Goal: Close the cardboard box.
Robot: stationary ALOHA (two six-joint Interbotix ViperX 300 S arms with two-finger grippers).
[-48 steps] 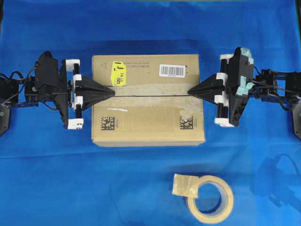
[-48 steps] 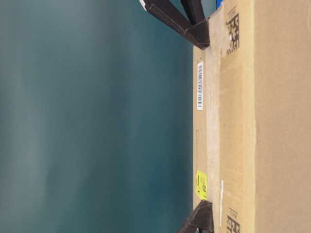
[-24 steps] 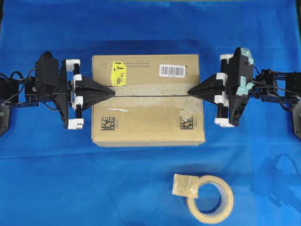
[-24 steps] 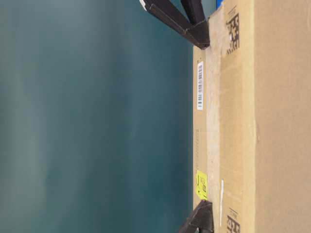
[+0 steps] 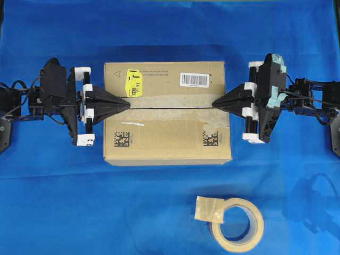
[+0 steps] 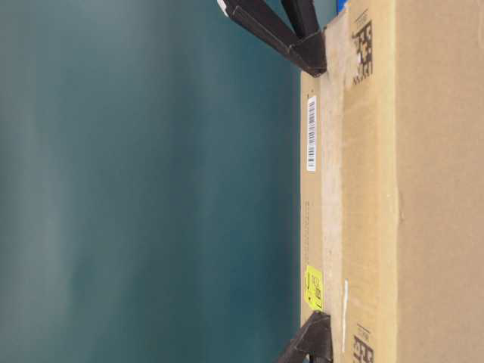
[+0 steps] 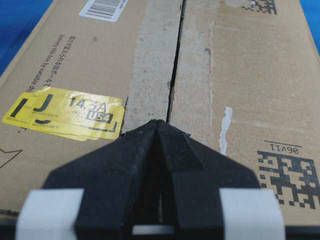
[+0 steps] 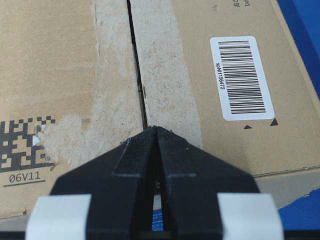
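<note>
Box status: the large plain brown corrugated cardboard box sits mid-table on the blue cloth, its two long top flaps folded down flat and meeting along a dark centre seam that runs left to right. By the look of it the closing is essentially done.

Left gripper: black fingers pinched together to a point, holding nothing, tip over the left end of the seam just beside the yellow sticker. Right gripper: likewise pinched to a point with nothing between the fingers, tip over the right end of the seam, below the white barcode label. Whether either tip presses the cardboard or hangs just above it, I cannot tell.

Handling judgement:
- Corrugated board, stiff across each flap, springy at the fold lines; flaps may lift once released.
- Probably light; contents unseen.
- Surface matte, rough where old tape tore the paper along the seam, so good friction.
- Too wide to grip across; better pushed down from above near the seam, or pinched at a free flap edge.

Tan roll of tape lies near-right on the cloth, well apart from the box.
</note>
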